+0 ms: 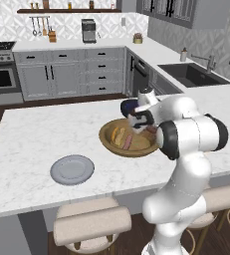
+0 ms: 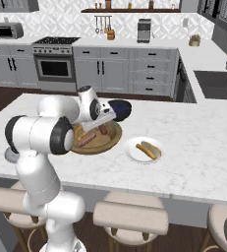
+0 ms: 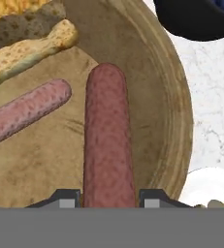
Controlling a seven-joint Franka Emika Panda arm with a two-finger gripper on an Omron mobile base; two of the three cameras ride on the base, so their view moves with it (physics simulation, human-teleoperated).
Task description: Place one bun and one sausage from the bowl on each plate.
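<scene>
In the hand view the gripper (image 3: pixel 108 199) is clenched on a dark red sausage (image 3: pixel 107 140), one fingertip on each side, inside the wooden bowl (image 3: pixel 169 111). At ten o'clock lies a paler sausage (image 3: pixel 28 111); beyond it, a bun (image 3: pixel 31 48). At one o'clock sits the dark blue bowl (image 3: pixel 196 19).

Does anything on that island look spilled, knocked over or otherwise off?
Nothing stands out. The wooden bowl sits flat, food inside it; the white plate holds its bun tidily, and the grey plate lies flat and bare.
</scene>
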